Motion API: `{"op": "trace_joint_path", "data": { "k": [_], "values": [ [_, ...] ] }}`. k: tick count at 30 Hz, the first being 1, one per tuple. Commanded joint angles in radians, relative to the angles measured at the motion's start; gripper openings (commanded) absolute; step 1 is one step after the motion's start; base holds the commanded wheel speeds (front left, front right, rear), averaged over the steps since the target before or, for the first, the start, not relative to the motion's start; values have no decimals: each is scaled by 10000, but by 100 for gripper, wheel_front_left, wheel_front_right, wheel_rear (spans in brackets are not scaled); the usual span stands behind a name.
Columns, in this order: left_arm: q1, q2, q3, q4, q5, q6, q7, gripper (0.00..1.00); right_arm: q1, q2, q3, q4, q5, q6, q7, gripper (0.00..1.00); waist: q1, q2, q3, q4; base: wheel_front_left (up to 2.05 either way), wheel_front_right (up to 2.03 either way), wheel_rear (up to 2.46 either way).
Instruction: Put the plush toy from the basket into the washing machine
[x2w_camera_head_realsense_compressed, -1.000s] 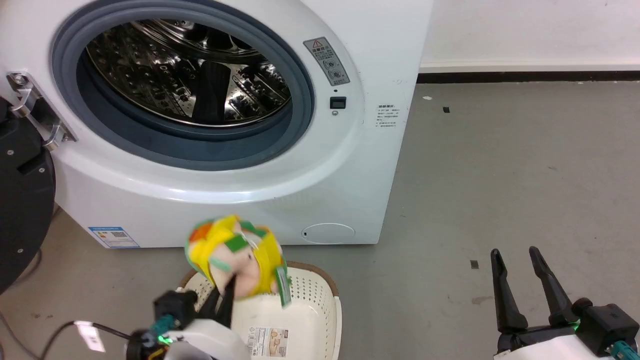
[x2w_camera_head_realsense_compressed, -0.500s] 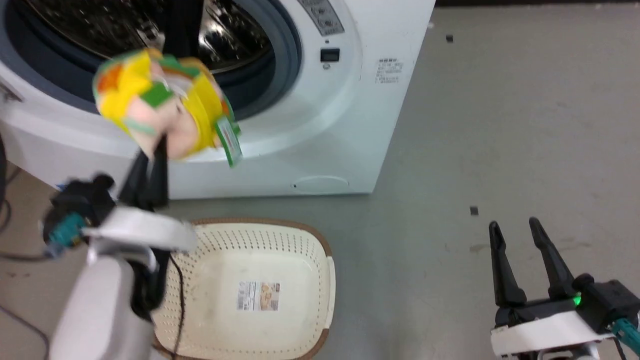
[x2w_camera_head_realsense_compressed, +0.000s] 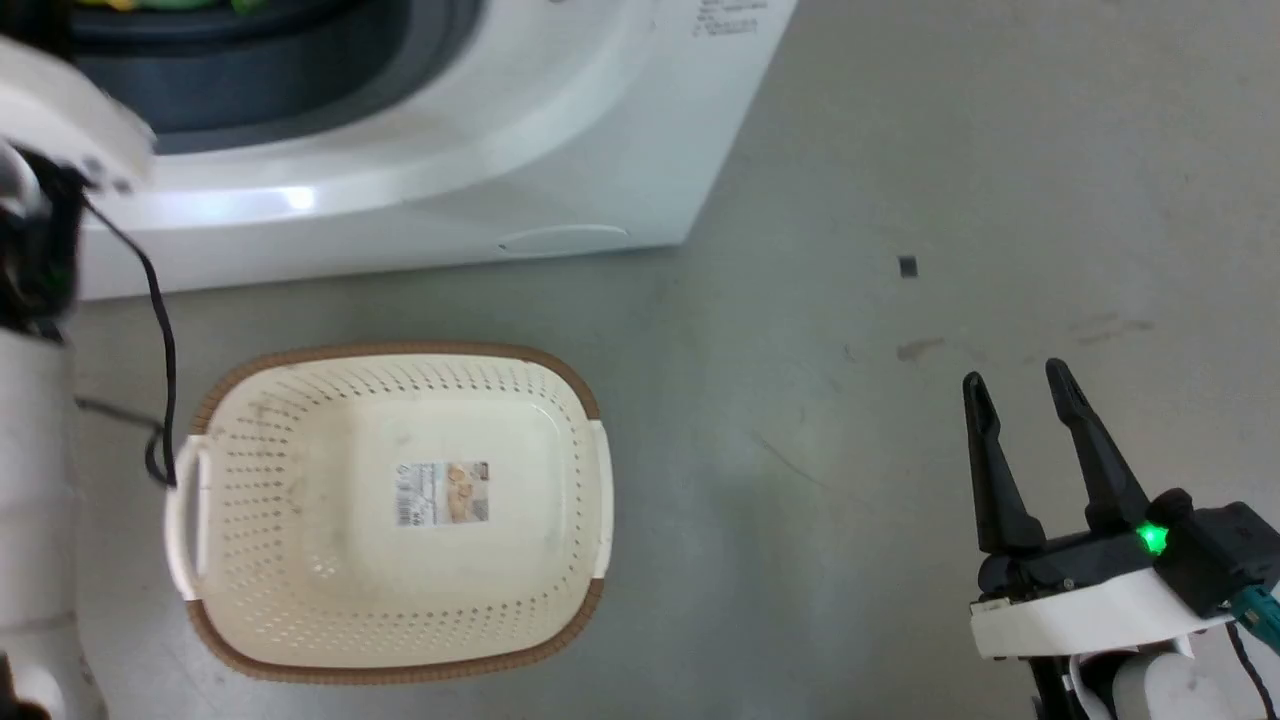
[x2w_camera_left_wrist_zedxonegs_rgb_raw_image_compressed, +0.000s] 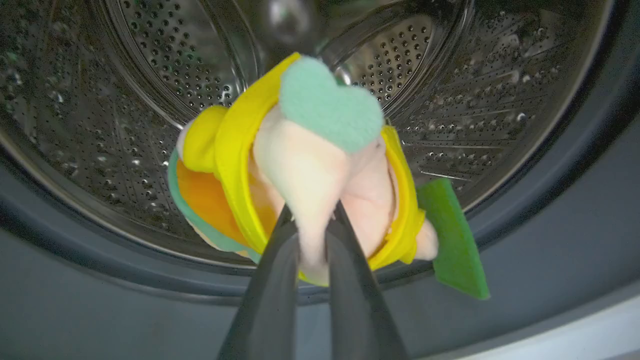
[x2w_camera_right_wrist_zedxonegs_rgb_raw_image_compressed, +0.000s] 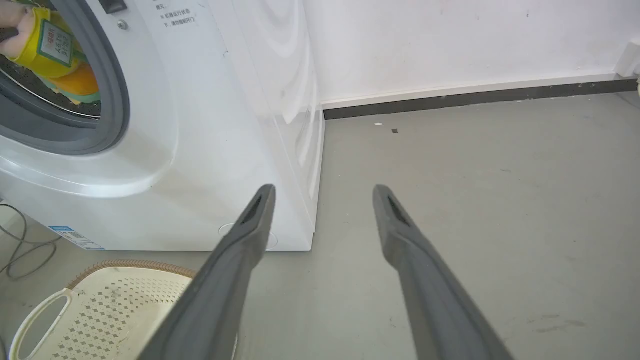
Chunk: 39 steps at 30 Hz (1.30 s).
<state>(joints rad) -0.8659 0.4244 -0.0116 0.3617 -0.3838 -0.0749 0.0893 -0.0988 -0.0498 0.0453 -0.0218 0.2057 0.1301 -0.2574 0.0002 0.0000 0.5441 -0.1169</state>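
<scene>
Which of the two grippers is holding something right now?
The left gripper: it is shut on the pale pink part of the plush toy, at the mouth of the washing machine. The right gripper is open and empty above the floor.

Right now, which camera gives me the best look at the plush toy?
The left wrist view: the plush toy sits mid-frame, pinched by the left claw before the washing machine drum. The right wrist view catches part of it through the porthole at its top left corner; the head view, a yellow-green sliver at its top edge.
</scene>
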Motion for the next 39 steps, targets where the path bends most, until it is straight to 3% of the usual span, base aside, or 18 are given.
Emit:
{"op": "trace_joint_path", "data": {
  "k": [1,13,24,25,26,32,39],
  "values": [
    [-703,-3,124,420,-325,-80,229,0,-185,-4,39,-63,67,6,-44,100,-2,0,649,-475,0,0,0],
    [-3681,1110,-761,3584,509,-284,1030,0,-401,-4,486,74,494,6,-44,100,-2,0,1685,-1289,0,0,0],
    [-4530,1067,-1507,5019,899,-404,726,0,-504,-4,453,145,565,6,-44,100,-2,0,1893,-1251,0,0,0],
    [-4524,1055,-1675,5147,1030,-419,326,64,-530,-4,429,203,597,6,-44,100,-2,0,1801,-1192,0,0,0],
    [-4514,1023,-1736,5228,1052,-428,172,100,-522,-4,428,248,577,6,-44,100,-2,0,1743,-1156,0,0,0],
    [-4394,887,-2116,5420,1160,-487,-766,100,-510,-4,352,407,469,6,-44,100,-2,0,1290,-973,0,0,0],
    [-3374,514,-2503,5720,943,-535,-2091,100,-216,-4,52,664,335,6,-44,100,-2,0,-119,-577,0,0,0]
  ]
}}
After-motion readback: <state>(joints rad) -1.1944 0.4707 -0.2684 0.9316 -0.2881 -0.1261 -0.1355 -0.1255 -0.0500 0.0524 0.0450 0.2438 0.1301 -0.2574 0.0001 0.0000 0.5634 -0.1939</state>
